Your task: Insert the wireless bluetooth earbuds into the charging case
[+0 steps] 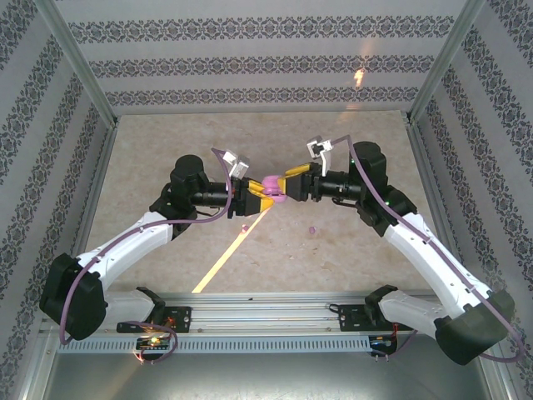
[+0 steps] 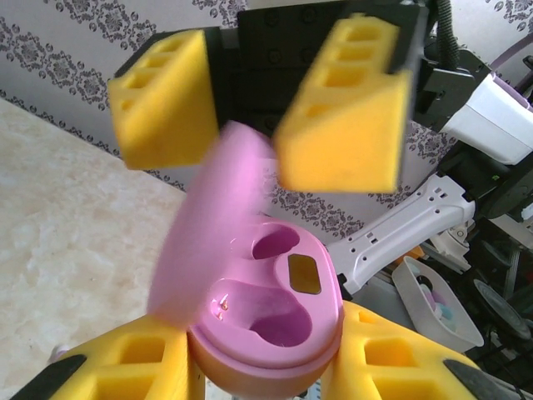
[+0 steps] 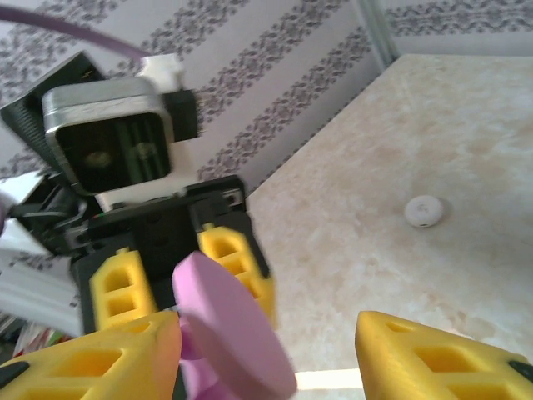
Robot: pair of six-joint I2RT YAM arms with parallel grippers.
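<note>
Honestly, the left gripper (image 2: 262, 362) is clamped on the purple charging case (image 2: 275, 321), and the right gripper (image 3: 271, 358) has its jaws apart around the open lid (image 2: 208, 225). Both sockets look empty. Two purple earbuds (image 1: 244, 227) lie on the table (image 1: 166, 150) near the case, on the arm-base side. Bump that lid and it could flip shut or twist the case loose.

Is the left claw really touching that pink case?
Touching. The left wrist view shows the left gripper with its two yellow fingers pressed against opposite sides of the pink case, holding it.
</note>
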